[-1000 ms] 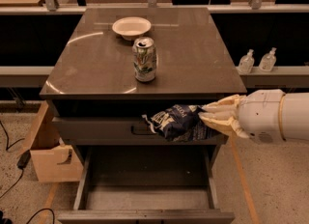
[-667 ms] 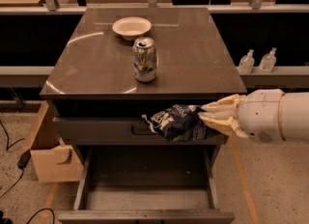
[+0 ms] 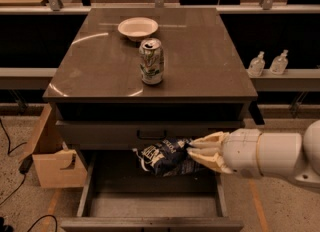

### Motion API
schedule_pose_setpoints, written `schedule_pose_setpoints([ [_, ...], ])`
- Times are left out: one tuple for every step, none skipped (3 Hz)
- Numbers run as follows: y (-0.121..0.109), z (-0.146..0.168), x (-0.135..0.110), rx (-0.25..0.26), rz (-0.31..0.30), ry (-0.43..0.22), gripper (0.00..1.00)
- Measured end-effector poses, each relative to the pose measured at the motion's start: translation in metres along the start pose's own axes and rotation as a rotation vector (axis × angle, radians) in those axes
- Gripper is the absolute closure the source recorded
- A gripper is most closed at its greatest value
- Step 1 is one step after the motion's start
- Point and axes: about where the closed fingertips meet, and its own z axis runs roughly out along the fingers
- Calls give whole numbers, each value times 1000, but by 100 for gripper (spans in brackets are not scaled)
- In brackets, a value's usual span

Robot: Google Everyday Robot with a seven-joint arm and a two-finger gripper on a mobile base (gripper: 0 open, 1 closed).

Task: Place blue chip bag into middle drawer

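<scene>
Camera view, gripper first: where is it and what has it got?

— The gripper (image 3: 194,151) reaches in from the side, in front of the cabinet, with its cream fingers (image 3: 207,141) pinched on one end of the blue chip bag (image 3: 162,157). The bag hangs in the air straight out from the fingertips, off every surface.

— How will that bag handle?

— Light and soft, I'd judge. It is crumpled foil, so it gives under the pads, keeps no shape, and could slide out of a loose grip. An end pinch like this one suits it, since there's nothing inside to protect except chips, which crush if squeezed mid-body.

— Which way does it lie?

— Its long axis runs level, in line with the fingers, and the free end points away from the gripper. The face with white lettering is turned up toward the camera.

— And around it?

— Directly beneath the gripper and bag is the open middle drawer (image 3: 150,207), its floor bare. Just behind the bag is the shut drawer front (image 3: 100,133) with a black loop handle (image 3: 151,135). Higher and farther back, on the cabinet top (image 3: 210,66), stand a green-and-white drink can (image 3: 151,61) and, beyond it, a white bowl (image 3: 137,27).
</scene>
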Motion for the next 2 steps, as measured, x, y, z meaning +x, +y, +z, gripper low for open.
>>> schedule_pose_setpoints([
  [25,44,40,-70,14,-10,100],
  [37,93,82,-78,-12,24,100],
])
